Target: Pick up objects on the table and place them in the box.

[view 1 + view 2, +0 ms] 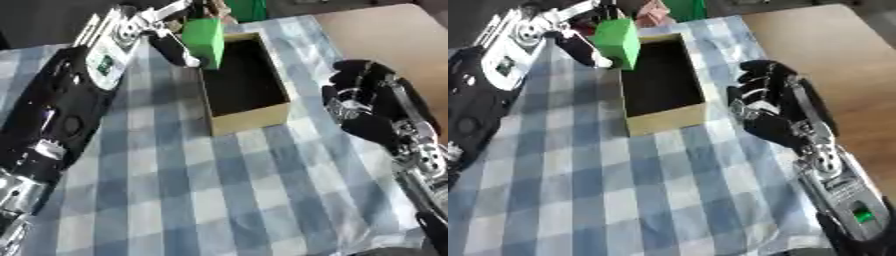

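A green block hangs at the far left rim of the open cardboard box, pinched by my left hand, whose thumb and fingers curl round it. The box has a dark inside and stands on the blue-and-white checked cloth. My right hand hovers to the right of the box with its fingers curled and nothing in them.
A pinkish thing and a green object lie beyond the box at the far edge. Bare brown tabletop lies to the right of the cloth. My left forearm stretches along the cloth's left side.
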`<action>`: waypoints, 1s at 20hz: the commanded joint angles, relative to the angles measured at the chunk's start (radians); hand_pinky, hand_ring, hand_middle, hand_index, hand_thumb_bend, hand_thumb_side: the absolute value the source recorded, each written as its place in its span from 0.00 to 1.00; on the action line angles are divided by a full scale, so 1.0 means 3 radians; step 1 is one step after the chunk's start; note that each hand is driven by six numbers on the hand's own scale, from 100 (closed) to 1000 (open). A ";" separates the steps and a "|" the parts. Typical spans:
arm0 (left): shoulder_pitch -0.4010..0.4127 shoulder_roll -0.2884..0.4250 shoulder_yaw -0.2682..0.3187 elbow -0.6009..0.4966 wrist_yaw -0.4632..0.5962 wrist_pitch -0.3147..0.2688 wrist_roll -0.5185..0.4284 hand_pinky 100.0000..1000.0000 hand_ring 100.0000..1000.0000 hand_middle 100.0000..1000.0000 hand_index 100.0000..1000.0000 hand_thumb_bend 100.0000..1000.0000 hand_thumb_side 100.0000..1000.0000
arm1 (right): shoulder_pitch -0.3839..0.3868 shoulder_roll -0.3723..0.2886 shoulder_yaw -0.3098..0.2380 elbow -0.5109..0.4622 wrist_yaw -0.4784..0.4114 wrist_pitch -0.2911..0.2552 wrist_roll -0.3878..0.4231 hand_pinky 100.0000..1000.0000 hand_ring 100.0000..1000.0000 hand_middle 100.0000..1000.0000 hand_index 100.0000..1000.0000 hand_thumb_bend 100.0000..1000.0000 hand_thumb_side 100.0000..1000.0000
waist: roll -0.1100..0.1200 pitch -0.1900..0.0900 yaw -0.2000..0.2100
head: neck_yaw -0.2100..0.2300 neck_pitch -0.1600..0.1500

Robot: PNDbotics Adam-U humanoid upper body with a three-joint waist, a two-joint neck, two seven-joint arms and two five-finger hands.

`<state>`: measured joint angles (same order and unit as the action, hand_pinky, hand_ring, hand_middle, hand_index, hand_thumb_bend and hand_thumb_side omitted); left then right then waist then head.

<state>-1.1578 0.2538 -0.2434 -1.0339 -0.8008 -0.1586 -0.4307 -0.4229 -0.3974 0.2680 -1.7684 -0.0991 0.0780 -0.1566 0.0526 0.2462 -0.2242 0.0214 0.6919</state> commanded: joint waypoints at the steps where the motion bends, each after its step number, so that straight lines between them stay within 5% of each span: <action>1: -0.0037 -0.0065 -0.0028 0.0005 -0.0058 -0.0046 0.0009 0.62 0.53 0.38 0.81 0.41 0.00 | -0.0059 -0.0006 0.0004 -0.0023 -0.0012 -0.0008 0.0028 0.52 0.58 0.55 0.72 0.11 0.00 | -0.0025 -0.0052 -0.0014 | 0.0022 -0.0031; 9: 0.0063 -0.0251 -0.0114 0.0168 -0.0203 -0.0154 -0.0101 0.63 0.55 0.45 0.82 0.42 0.00 | -0.0073 0.0013 0.0016 -0.0015 -0.0018 -0.0010 0.0041 0.52 0.58 0.55 0.72 0.10 0.00 | -0.0029 -0.0043 -0.0029 | 0.0026 -0.0053; 20: 0.0080 -0.0205 -0.0123 -0.0001 0.0002 -0.0174 0.0055 0.75 0.81 0.86 0.92 0.58 0.05 | -0.0061 0.0018 0.0011 -0.0006 -0.0017 -0.0016 0.0045 0.52 0.58 0.55 0.72 0.09 0.00 | -0.0043 -0.0046 0.0002 | 0.0003 -0.0058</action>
<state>-1.1104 0.1686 -0.2847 -1.0039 -0.8147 -0.2138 -0.4277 -0.4309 -0.3824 0.2777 -1.7620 -0.0997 0.0751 -0.1456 0.0473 0.2496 -0.2241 0.0244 0.6832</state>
